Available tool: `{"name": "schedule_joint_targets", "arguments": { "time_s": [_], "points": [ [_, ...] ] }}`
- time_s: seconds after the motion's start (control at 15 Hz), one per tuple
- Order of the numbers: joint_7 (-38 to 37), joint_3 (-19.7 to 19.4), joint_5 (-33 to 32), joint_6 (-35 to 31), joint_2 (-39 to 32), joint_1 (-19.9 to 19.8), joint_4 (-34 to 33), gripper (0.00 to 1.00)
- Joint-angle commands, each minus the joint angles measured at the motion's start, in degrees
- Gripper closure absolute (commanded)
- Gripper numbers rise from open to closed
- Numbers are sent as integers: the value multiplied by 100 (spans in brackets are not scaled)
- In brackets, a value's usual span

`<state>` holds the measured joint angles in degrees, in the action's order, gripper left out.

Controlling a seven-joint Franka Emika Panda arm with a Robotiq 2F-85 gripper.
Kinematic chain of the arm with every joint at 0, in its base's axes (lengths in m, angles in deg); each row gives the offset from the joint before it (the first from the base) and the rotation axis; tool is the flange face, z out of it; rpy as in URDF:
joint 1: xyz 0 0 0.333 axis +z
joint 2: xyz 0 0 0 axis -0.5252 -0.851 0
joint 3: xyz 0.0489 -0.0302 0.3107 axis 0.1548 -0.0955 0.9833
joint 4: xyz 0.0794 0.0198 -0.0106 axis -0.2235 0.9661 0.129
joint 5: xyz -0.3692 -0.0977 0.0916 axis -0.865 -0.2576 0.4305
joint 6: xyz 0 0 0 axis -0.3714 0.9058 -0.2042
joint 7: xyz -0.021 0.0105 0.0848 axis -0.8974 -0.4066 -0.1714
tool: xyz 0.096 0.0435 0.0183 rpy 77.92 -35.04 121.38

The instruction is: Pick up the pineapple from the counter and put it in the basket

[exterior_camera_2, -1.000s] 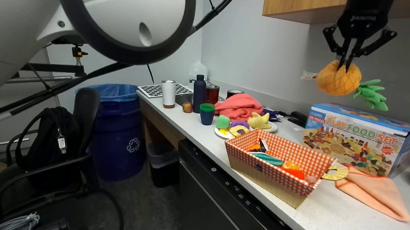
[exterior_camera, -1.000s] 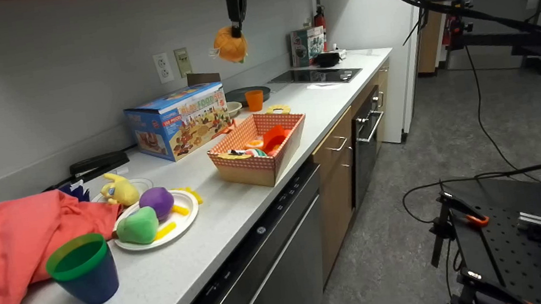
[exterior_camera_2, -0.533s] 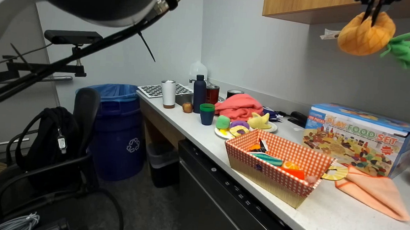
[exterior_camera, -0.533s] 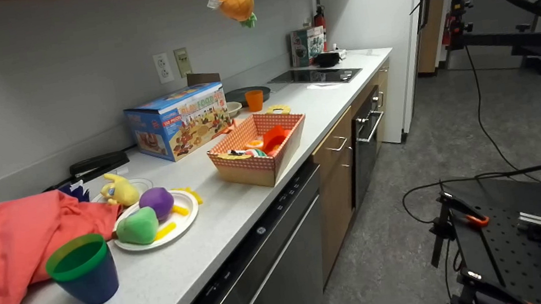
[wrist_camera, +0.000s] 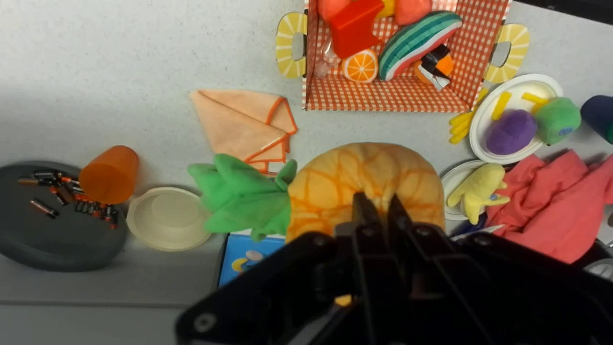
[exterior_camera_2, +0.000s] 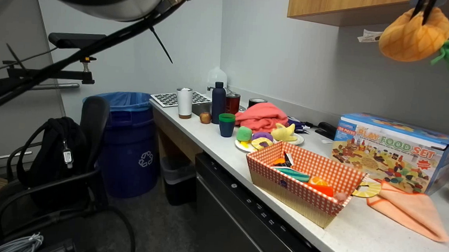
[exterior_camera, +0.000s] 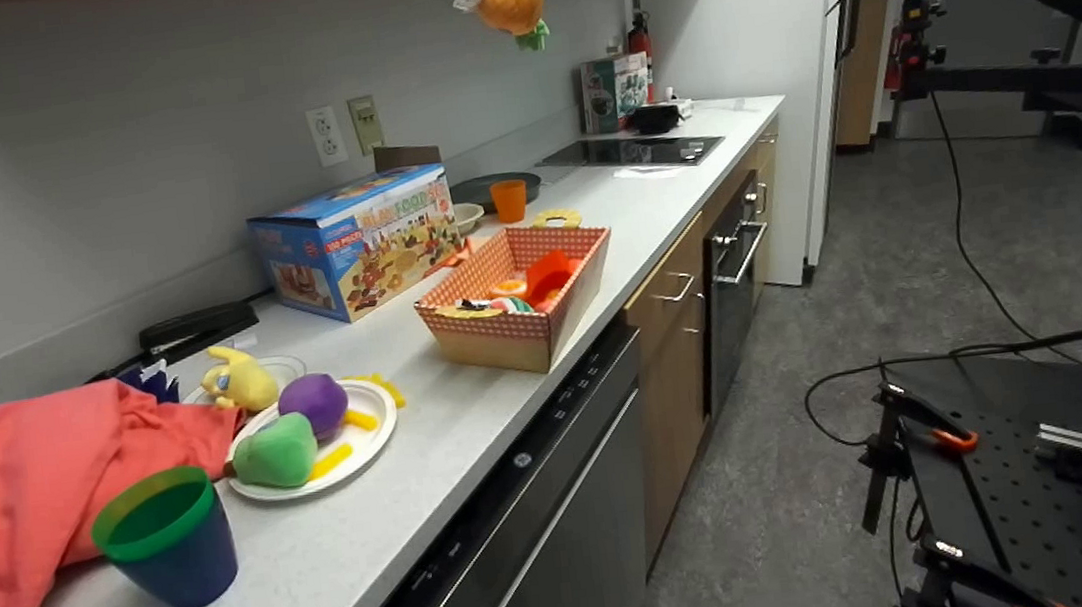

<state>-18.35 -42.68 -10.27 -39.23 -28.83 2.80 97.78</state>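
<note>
High up before me, the pincer (wrist_camera: 377,200), tips nearly together, grips the sideways plush pineapple (wrist_camera: 325,191) well above the counter (exterior_camera_2: 388,249), seemingly not yet over the part-filled basket (exterior_camera_2: 283,192), so best to centre it there, then sink low between the slanted sides before releasing

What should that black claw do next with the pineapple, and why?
Probably carry the pineapple sideways until it's over the basket: the gripper pinches it high above the counter, and the wrist view shows the basket off to one side.
</note>
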Motion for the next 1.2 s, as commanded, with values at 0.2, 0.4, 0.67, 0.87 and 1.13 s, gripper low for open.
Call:
{"name": "schedule_joint_targets", "arguments": {
  "time_s": [0.2, 0.4, 0.67, 0.87, 1.13],
  "points": [
    [101, -48, -7, 384, -252, -1, -170, 98],
    [86, -60, -47, 375, -363, 38, -182, 98],
    [74, -109, -223, 468, -564, 205, -141, 98],
    [85, -137, -415, 646, -806, 398, -193, 98],
    [132, -167, -681, 858, -1113, 666, -226, 98]
  ]
}}
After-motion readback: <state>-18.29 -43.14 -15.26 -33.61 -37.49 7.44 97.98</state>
